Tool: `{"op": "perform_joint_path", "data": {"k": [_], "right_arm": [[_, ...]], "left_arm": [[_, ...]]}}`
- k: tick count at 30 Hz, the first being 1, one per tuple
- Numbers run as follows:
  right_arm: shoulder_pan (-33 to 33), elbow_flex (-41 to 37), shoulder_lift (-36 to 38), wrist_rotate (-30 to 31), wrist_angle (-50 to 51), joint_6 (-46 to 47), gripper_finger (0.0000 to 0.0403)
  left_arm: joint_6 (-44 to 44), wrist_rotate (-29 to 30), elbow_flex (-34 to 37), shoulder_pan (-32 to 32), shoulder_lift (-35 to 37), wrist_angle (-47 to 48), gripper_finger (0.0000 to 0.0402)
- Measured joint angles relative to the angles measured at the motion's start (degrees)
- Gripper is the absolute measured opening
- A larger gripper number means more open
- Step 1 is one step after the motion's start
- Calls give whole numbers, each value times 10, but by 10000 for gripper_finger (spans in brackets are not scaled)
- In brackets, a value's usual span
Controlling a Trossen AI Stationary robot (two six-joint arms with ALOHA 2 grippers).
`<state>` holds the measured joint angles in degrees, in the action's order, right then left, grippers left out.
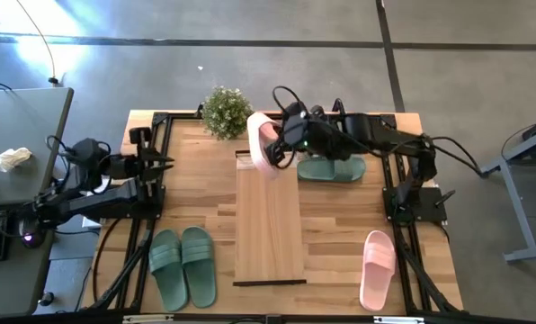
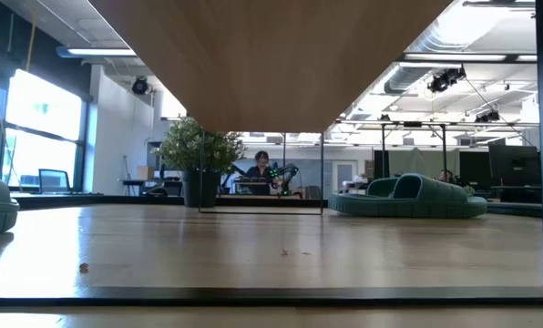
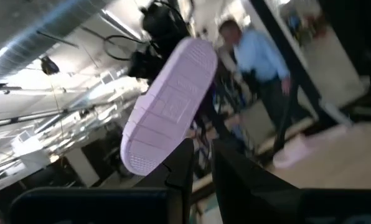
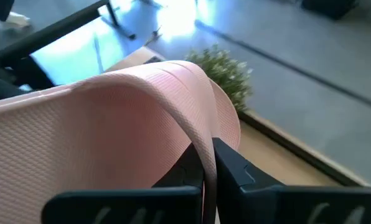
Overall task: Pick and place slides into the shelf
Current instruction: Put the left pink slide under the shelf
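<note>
The shelf (image 1: 268, 220) is a long light-wood plank in the middle of the table. My right gripper (image 1: 281, 148) reaches in from the table's right and is shut on a pale pink slide (image 1: 262, 144) above the shelf's far end. The slide's ribbed sole (image 3: 170, 102) faces the left arm. The second pink slide (image 1: 377, 268) lies sole down near the right near corner. One sage-green pair (image 1: 183, 265) lies left of the shelf. More green slides (image 1: 331, 168) lie partly under the right arm. My left gripper (image 1: 158, 164) waits slightly open at the table's left edge. My right gripper pinches the pink slide's wide strap (image 4: 201, 134) between its two fingers, one inside the strap's arch and one outside. The fingers slant down from the table's right. The slide is lifted clear above the shelf's far end, turned on its side.
A small potted plant (image 1: 225, 111) stands at the table's far edge, just left of the held slide. Black frame rails (image 1: 156, 193) run along the table's left and right sides. In the low view, a person (image 2: 261, 169) shows in the room beyond the table.
</note>
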<state>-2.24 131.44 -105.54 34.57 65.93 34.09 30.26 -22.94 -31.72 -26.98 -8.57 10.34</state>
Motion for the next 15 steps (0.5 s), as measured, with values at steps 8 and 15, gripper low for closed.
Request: {"op": "perform_joint_path", "data": {"k": [8,15], "right_arm": [[66,14,0,-158,-18,11,0],[103,19,-1,-292,30,32,0]], "left_arm": [[116,17,-97,0,-122,117,46],[159,2,-168,0,-234,166,46]]}}
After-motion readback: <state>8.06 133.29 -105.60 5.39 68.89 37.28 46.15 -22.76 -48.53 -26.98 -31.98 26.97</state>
